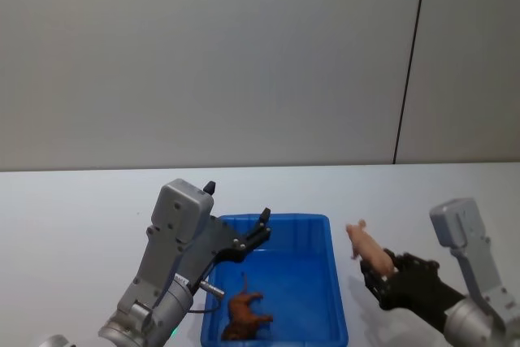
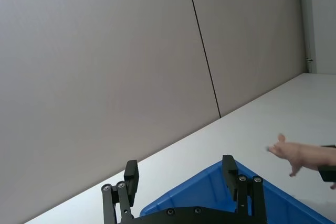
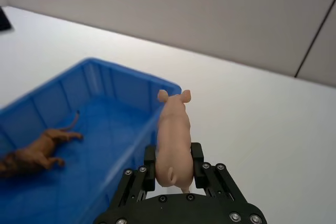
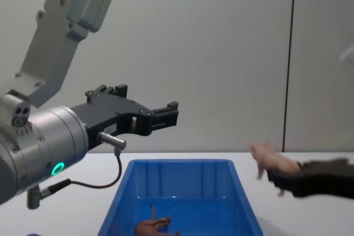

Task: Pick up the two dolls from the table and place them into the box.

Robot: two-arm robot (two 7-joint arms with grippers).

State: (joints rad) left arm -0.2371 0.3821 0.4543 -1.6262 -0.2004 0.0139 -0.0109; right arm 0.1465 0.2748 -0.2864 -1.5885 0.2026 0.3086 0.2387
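Observation:
The reddish-brown doll (image 1: 246,315) (image 3: 34,153) (image 4: 152,226) lies on its side inside the blue box (image 1: 313,225) (image 3: 123,85) (image 4: 182,165) (image 2: 210,179). My right gripper (image 1: 380,275) (image 3: 173,166) (image 4: 276,178) is shut on the pale pink pig doll (image 1: 364,245) (image 3: 174,137) (image 4: 271,161) (image 2: 296,153), holding it in the air just right of the box's right rim. My left gripper (image 1: 262,227) (image 2: 181,179) (image 4: 168,115) hangs open and empty above the box's left side, well above the brown doll.
The white table (image 1: 73,209) (image 3: 252,108) spreads wide on both sides of the box, with a plain grey wall behind it. A dark vertical seam (image 1: 410,58) runs down the wall at the right.

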